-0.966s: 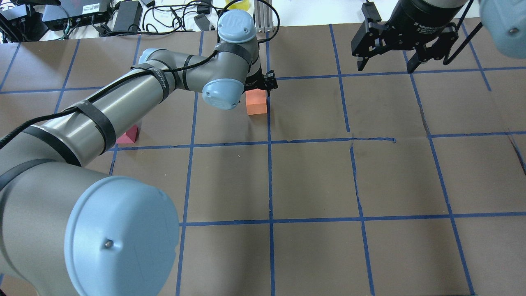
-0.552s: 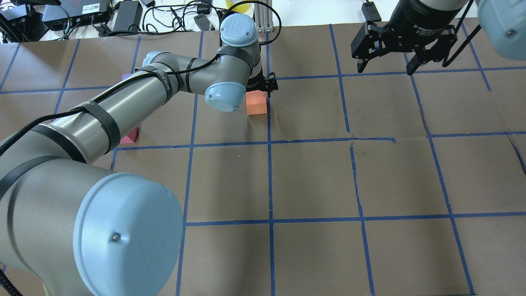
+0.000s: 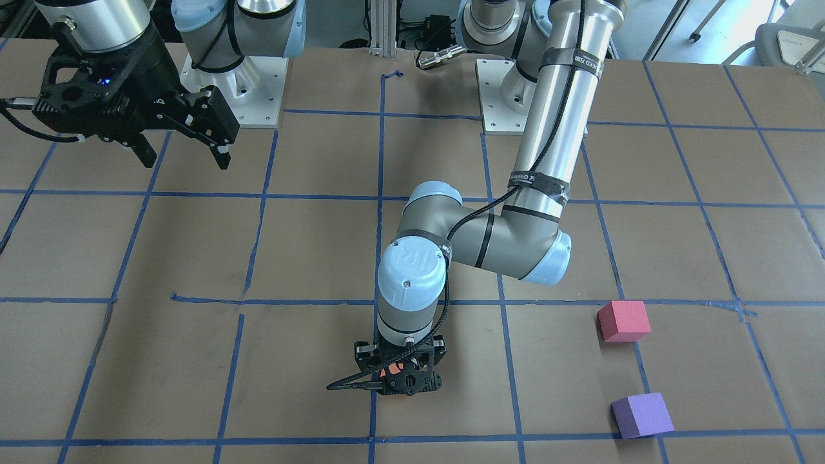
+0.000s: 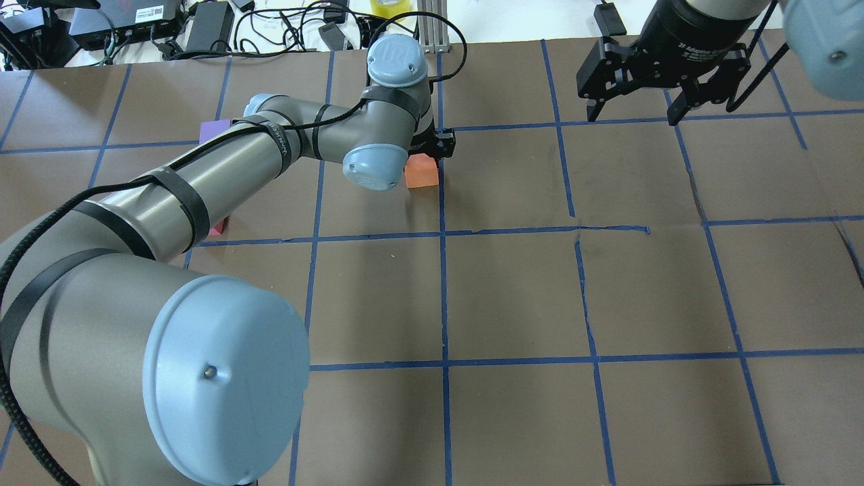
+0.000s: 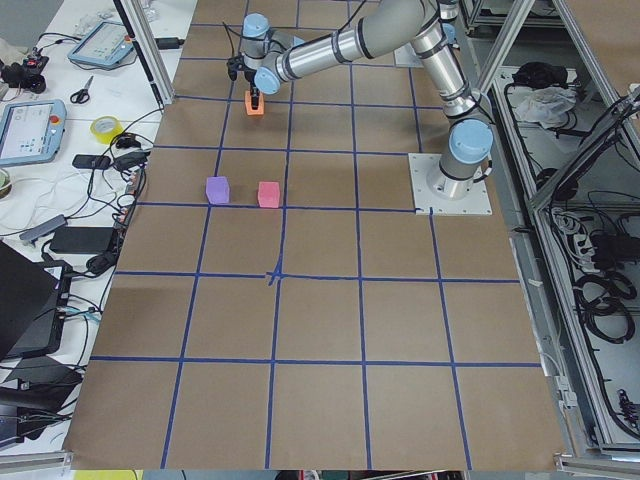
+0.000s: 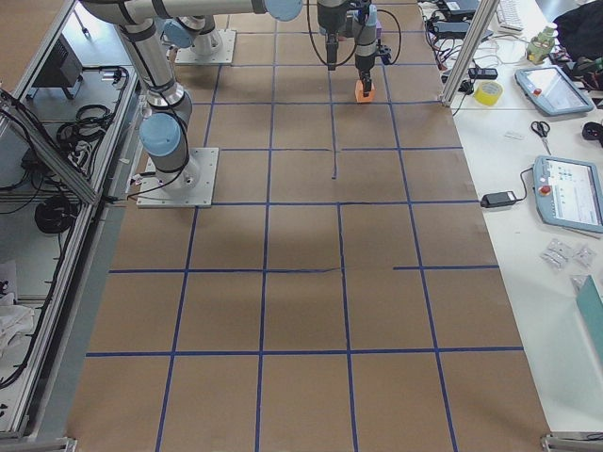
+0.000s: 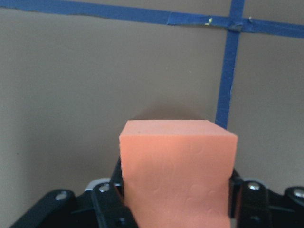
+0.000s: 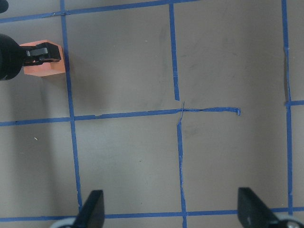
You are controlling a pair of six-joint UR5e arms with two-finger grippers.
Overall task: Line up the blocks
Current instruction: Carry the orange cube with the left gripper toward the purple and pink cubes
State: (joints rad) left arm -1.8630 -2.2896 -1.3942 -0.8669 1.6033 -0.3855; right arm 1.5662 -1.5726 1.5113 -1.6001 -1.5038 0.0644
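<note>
My left gripper (image 4: 432, 145) is shut on the orange block (image 4: 421, 171), which sits low over the brown table beside a blue tape line. The left wrist view shows the orange block (image 7: 178, 171) squeezed between the fingers. From the front the left gripper (image 3: 399, 375) hides most of the orange block (image 3: 389, 371). The pinkish red block (image 3: 623, 320) and the purple block (image 3: 642, 415) rest apart on the robot's left side. My arm covers most of the pinkish red block (image 4: 217, 228) from overhead; the purple block (image 4: 214, 129) shows. My right gripper (image 4: 632, 116) hangs open and empty, high at the far right.
Blue tape lines (image 4: 444, 297) divide the brown table into squares. Cables and power bricks (image 4: 202, 23) lie beyond the far edge. The two arm base plates (image 3: 232, 84) stand on the robot's side. Tablets and a tape roll (image 5: 103, 128) lie on the side bench.
My left arm's forearm and wrist have swung farther over the table, uncovering the purple block and hiding more of the pinkish red one. The orange block stays at about the same spot.
</note>
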